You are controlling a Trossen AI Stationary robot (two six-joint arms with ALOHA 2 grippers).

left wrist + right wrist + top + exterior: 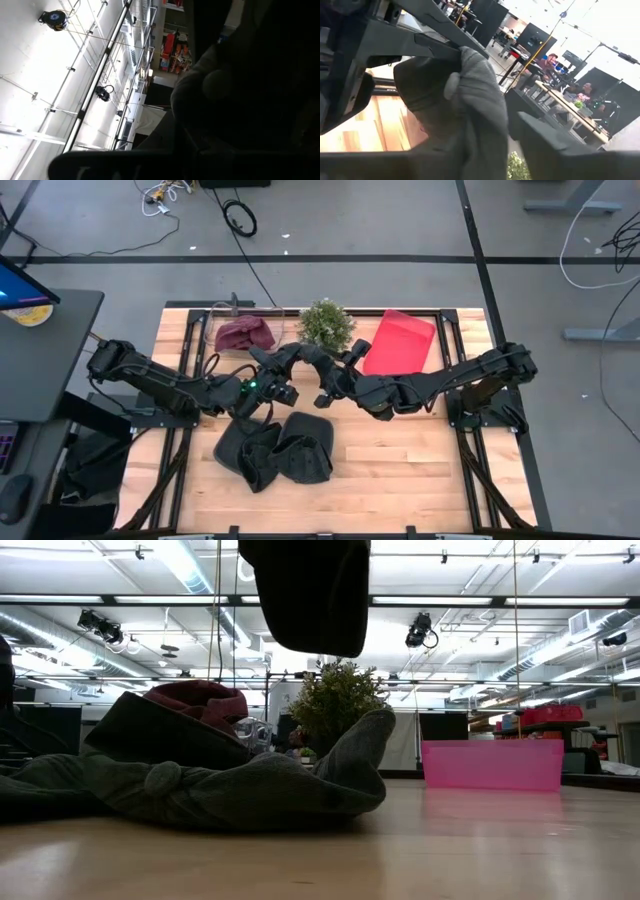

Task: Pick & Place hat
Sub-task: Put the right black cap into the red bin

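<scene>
Centrally, both tools are met above the counter (400, 470). The left tool (283, 376) is reached in from the left arm, near the middle-back of the counter, w/ a dark grey hat (465, 95) bunched in front of it in the left wrist view; whether its fingers are closed on the cloth can't be told. The right tool (328, 383) is brought in from the right arm, just beside the left one; in the right wrist view the grey hat is seen between its fingers, and it is still closing on the fabric. In the low view the same hat (310, 590) is seen hanging up high, clear of the counter.

Below and toward the front, a pile of dark grey hats (275, 450) is laid on the wood, approx. under the left tool. A maroon hat (246, 334) is set at the back left, just beside a small potted plant (325, 323). A pink bin (400, 340) is placed at the back, right of the plant, and nothing can be seen inside it from above. In the low view the maroon hat (200, 700) is seen behind the grey pile, w/ the plant (335, 700) and bin (492, 763) farther right.
</scene>
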